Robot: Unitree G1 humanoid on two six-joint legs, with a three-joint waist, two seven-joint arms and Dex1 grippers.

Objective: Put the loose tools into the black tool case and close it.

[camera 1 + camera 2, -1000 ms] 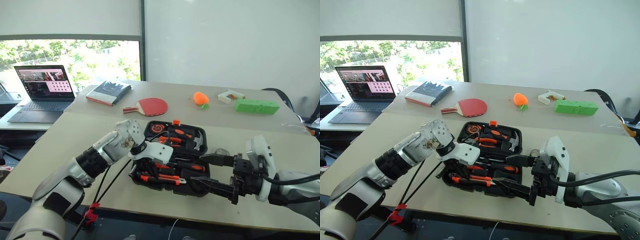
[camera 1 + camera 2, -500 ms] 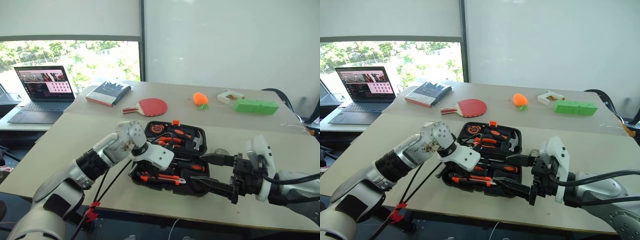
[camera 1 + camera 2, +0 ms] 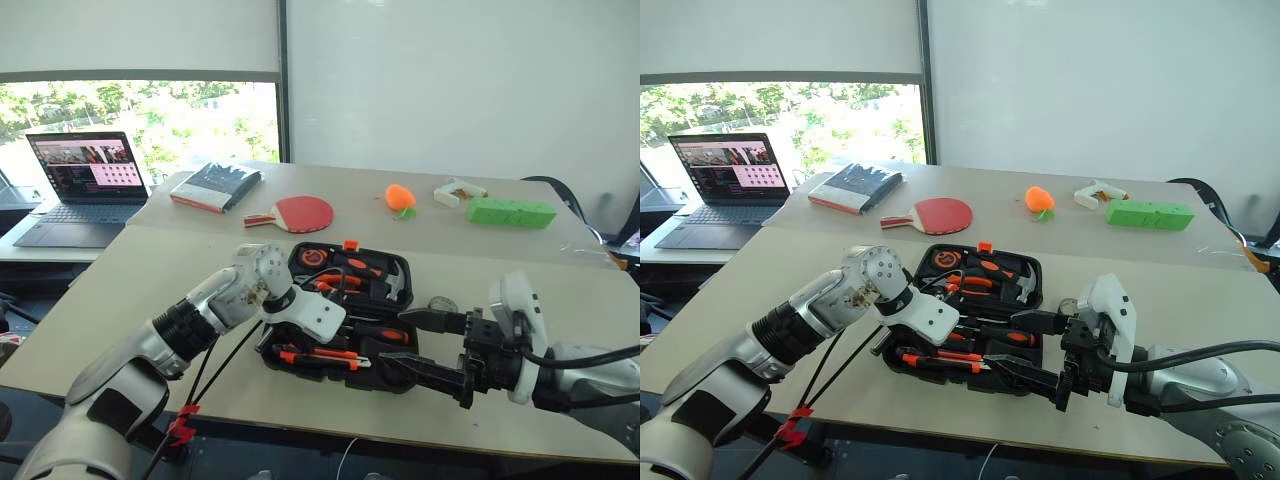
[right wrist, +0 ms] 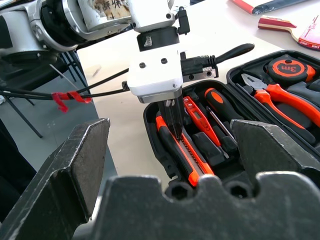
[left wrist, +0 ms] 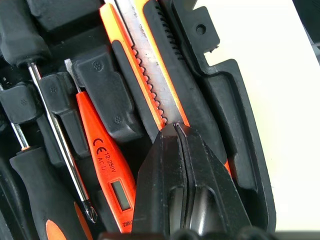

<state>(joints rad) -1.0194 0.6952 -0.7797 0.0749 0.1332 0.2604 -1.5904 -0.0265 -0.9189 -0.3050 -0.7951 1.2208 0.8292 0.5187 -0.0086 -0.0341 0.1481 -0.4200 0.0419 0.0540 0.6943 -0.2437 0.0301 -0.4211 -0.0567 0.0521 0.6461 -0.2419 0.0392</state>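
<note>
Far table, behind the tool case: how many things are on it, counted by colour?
Red: 1, the paddle
Orange: 1, the small orange thing
Green: 1, the green block
White: 1, the white thing
Dark: 1, the book
Total: 5

Bright daylight from the window [image 3: 150,115] at far left, foliage outside nearly washed out. Soft, even light across the pale counter [image 3: 150,270]; only faint shadows. Head views sharp throughout. Right wrist view blurred on the near pincer fingers [image 4: 75,165]; left wrist view crisp, slight sheen on black plastic.
</note>
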